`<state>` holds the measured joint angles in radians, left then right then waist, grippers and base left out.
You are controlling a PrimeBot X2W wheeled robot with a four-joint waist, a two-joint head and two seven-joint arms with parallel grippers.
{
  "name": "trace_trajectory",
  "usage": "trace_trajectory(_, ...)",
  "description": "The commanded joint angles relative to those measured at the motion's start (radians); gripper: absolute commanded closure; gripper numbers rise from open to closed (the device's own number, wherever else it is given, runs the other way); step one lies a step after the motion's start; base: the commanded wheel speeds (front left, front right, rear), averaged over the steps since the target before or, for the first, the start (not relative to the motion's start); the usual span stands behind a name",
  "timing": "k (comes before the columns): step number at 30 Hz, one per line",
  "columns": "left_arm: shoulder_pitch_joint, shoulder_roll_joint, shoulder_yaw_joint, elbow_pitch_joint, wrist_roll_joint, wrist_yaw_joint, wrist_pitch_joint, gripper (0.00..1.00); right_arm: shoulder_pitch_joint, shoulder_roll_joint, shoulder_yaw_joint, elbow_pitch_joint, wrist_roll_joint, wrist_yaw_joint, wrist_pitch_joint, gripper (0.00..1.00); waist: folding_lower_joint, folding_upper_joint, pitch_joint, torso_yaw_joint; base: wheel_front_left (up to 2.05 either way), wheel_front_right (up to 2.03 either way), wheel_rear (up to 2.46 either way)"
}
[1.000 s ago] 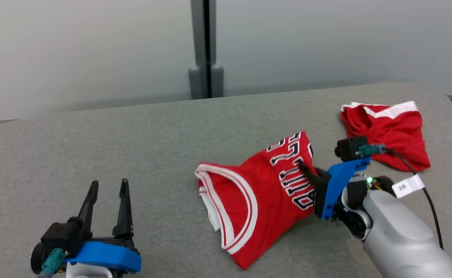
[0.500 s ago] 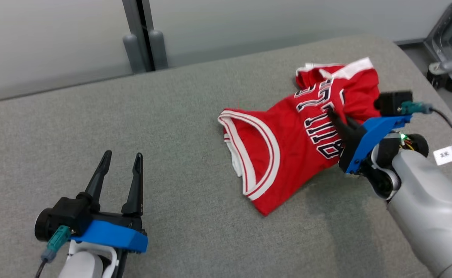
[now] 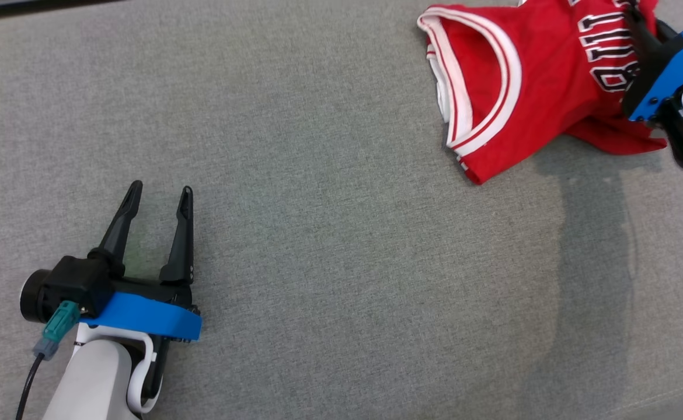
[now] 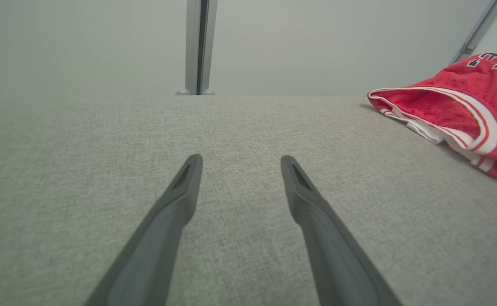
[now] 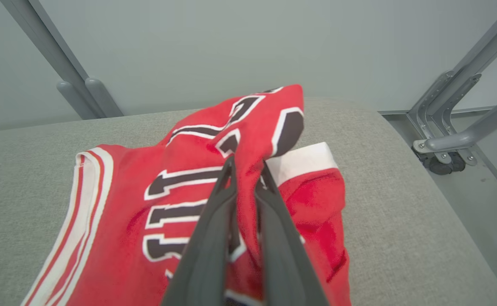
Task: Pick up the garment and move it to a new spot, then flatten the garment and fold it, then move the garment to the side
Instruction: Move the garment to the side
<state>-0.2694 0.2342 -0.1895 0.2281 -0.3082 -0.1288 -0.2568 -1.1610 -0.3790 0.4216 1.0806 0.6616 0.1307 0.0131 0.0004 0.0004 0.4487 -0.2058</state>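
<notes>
Right gripper [image 5: 247,165] of mine pinches the red jersey [image 5: 125,204] at two o'clock, its black lettering [image 5: 180,178] crumpled but partly readable; my left gripper [image 3: 161,188] stands spread at eight o'clock.

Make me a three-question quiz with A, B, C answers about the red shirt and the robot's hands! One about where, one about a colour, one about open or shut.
1. In the head view, where is the basketball jersey?
A) top right
B) bottom left
C) centre

2. What colour are the jersey's letters?
A) yellow
B) black with white edges
C) green

3. How is the left gripper?
A) shut on the jersey
B) shut on nothing
C) fingers open, holding nothing

Answers:
1 A: it lies at the upper right of the grey padded surface, with the right gripper pinching it.
2 B: the right wrist view shows black letters outlined in white.
3 C: its fingers stand apart over bare padding.
</notes>
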Motion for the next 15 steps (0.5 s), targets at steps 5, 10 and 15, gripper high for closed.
trace_trajectory(5, -0.04, 0.004, -0.005, 0.011, -0.004, 0.003, -0.004, 0.0, -0.071, 0.015, -0.015, 0.151, -0.129, 0.0, -0.042, 0.0, -0.0004, -0.0004, 0.019, -0.003, 0.0, 0.0, 0.0)
trace_trajectory(10, -0.049, 0.004, -0.01, 0.019, -0.01, 0.002, -0.006, 0.0, -0.068, 0.024, -0.037, 0.204, -0.251, 0.0, -0.083, 0.0, -0.0004, -0.0004, 0.007, 0.004, 0.0, 0.0, 0.0)
trace_trajectory(15, -0.027, 0.0, 0.014, 0.026, -0.02, 0.008, -0.008, 0.0, -0.034, 0.058, -0.089, 0.208, -0.36, 0.0, -0.177, 0.0, -0.0004, -0.0004, -0.056, 0.023, 0.0, 0.0, 0.0)
